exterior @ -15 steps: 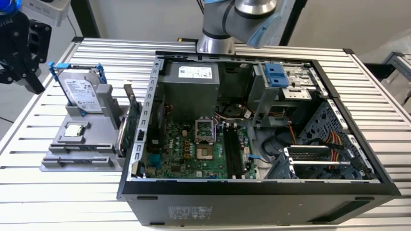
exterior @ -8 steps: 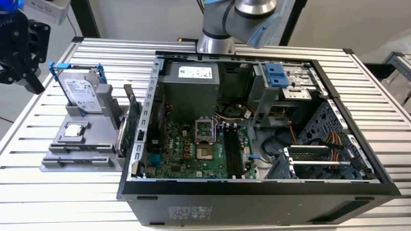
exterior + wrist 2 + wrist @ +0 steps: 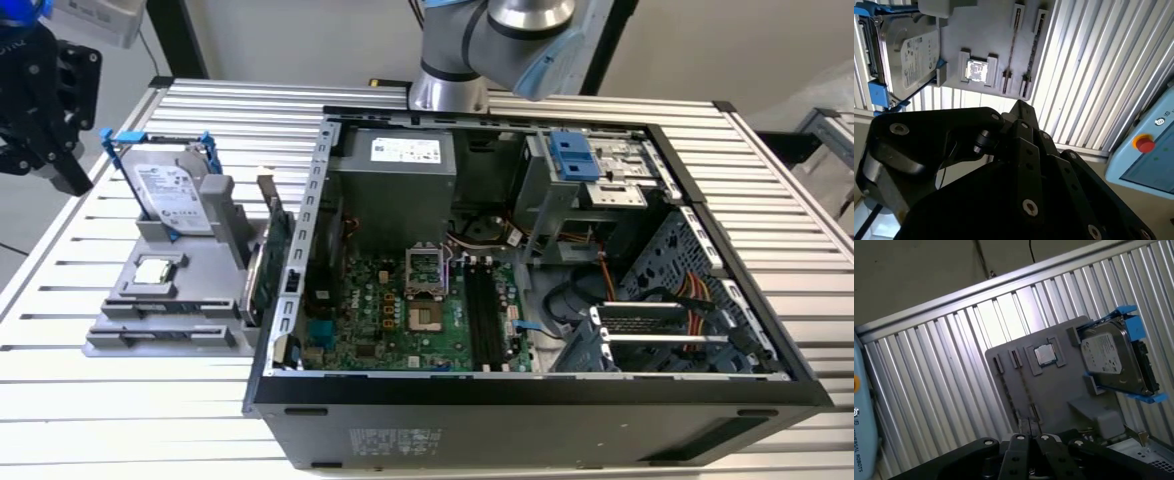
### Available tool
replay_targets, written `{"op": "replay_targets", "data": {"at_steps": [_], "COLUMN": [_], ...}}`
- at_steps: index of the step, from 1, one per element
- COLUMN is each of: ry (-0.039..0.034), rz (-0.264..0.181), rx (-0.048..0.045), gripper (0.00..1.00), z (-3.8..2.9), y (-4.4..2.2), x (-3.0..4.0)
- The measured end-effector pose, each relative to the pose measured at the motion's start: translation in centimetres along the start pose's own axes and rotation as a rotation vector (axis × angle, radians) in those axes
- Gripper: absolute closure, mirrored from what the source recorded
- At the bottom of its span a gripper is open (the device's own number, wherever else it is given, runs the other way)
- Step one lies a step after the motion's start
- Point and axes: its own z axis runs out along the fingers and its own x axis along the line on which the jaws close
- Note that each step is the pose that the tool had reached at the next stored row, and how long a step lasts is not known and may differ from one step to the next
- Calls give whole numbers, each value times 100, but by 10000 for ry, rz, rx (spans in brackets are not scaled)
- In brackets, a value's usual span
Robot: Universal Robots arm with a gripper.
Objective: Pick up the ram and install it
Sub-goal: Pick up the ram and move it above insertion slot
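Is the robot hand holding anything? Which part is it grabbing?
Nothing is held. The gripper hangs apart from the ram in the gray stand.

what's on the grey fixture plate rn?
A hard drive in blue rails, upright; a square chip lying flat in its pocket; a green card on edge along the side. The plate under the drive is covered.

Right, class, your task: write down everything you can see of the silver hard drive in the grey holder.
The hard drive is a flat silver metal box with a white label on its face and blue plastic rails along two opposite edges. It stands on edge, leaning back slightly, propped in the grey holder, which lies on the slatted table to the exterior view's left of the open computer case. Only the rails and holder are seen touching it.
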Motion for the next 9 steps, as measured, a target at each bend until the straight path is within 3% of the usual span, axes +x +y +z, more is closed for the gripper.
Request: {"op": "replay_targets", "data": {"at_steps": [9], "ry": [37], "rz": [-744], "rx": [-14], "gripper": [100], "z": [0], "y": [1], "x": [0]}}
